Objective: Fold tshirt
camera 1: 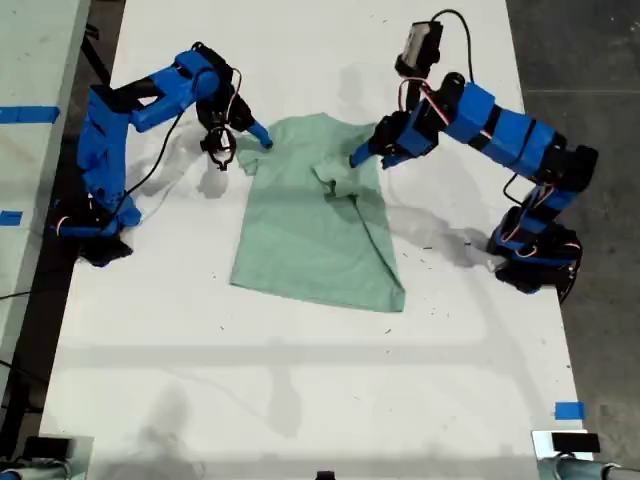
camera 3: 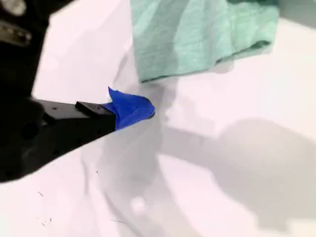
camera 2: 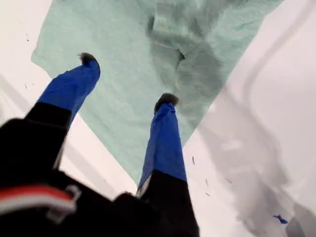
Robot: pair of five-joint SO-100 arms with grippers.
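Count: we saw one tshirt [camera 1: 310,230], two blue arms and two claws, all on one white tabletop [camera 1: 300,350].
Tshirt: it lay flat on the tabletop between the two arms. The sleeve on the exterior view's right was turned inward over the chest in a rumpled fold. The side edge below that sleeve was also turned in.
First claw: our first claw [camera 1: 362,155] was over the tshirt, at the folded sleeve. Its two blue fingers stood spread apart and held nothing.
Second claw: our second claw [camera 1: 240,145] was just beside the tshirt's other sleeve, over bare tabletop. We could not tell whether it was spread or closed.
Exterior view only: it alone showed the whole tshirt, both arms at once and both arm bases, which stood well apart from the tshirt on either side.
First wrist view only: it showed the gap between the fingers of our first claw [camera 2: 127,79], with the mint cloth [camera 2: 123,34] and its crumpled fold beneath them.
Second wrist view only: it showed a single blue fingertip of our second claw [camera 3: 131,108] near the tshirt's sleeve hem [camera 3: 197,34] but not touching it. The other finger was out of sight.
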